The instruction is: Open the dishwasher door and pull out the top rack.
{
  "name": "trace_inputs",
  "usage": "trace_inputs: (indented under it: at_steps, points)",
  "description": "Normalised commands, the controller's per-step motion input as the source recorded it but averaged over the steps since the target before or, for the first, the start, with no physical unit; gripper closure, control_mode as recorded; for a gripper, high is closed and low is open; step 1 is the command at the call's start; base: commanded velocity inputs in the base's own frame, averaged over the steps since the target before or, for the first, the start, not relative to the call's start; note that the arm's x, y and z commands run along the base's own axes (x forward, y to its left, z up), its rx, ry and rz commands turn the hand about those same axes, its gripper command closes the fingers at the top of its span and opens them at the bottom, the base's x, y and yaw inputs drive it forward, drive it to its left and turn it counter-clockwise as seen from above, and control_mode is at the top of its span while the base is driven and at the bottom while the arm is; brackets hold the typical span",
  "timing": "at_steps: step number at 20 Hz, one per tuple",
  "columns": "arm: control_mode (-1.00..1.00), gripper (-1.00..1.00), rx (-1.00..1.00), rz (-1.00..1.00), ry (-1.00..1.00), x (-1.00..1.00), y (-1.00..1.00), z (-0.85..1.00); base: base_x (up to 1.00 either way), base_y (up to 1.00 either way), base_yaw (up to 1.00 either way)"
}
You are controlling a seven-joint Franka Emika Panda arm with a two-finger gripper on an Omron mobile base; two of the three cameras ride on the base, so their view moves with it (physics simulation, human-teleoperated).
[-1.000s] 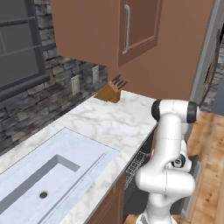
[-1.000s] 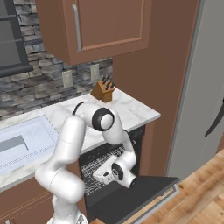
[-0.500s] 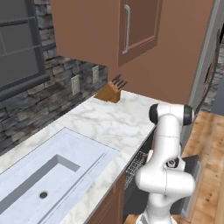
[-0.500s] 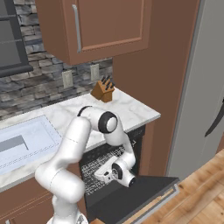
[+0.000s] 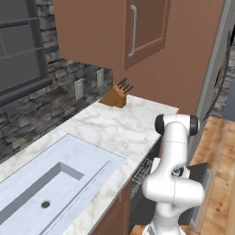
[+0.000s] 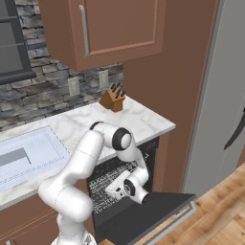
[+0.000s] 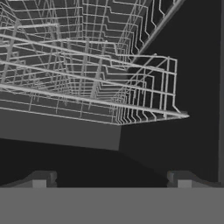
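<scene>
The dishwasher door (image 6: 143,213) is a dark grey panel that hangs fully open and lies flat in front of the tub; its edge also shows behind the arm (image 5: 200,173). The top rack (image 6: 108,180) (image 5: 144,169), a light wire grid basket, sits inside the tub. In the hand view the top rack (image 7: 92,83) spreads across the upper left, its near corner at right. My gripper (image 6: 117,190) (image 7: 111,179) hovers just before the tub, over the door, open with nothing between its fingertips (image 7: 43,178). It stands apart from the rack wires.
A marble counter (image 6: 81,122) runs above the dishwasher, with a knife block (image 6: 113,98) at the back and a sink (image 5: 50,181) to the left. Brown cabinets hang overhead. A tall grey fridge (image 6: 215,95) stands to the right, over a wooden floor (image 6: 215,206).
The arm's upper joints have sunk a little and the hand has shifted slightly toward the tub. The jaws stay wide apart; door and rack have not moved.
</scene>
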Motion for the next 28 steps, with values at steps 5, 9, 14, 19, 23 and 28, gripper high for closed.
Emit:
trace_inputs:
  at_steps: [5,9,14,19,23,28]
  points:
    - [-1.0,-1.0,0.0,0.0,-0.07,0.23,0.0,0.0,0.0,0.0,0.0]
    - [-1.0,-1.0,0.0,0.0,-0.05,0.37,0.0,-0.1,0.0,0.0,0.0]
    - [-1.0,-1.0,0.0,0.0,-0.06,0.27,0.03,-0.14,0.0,0.0,0.0]
    - [-1.0,-1.0,0.0,0.0,-0.04,0.15,0.15,-0.15,0.0,0.0,0.0]
    - [-1.0,-1.0,0.0,0.0,-0.01,0.11,0.18,-0.22,0.0,0.0,0.0]
    - [-1.0,-1.0,0.0,0.0,-0.01,0.12,0.21,-0.08,0.0,0.0,0.0]
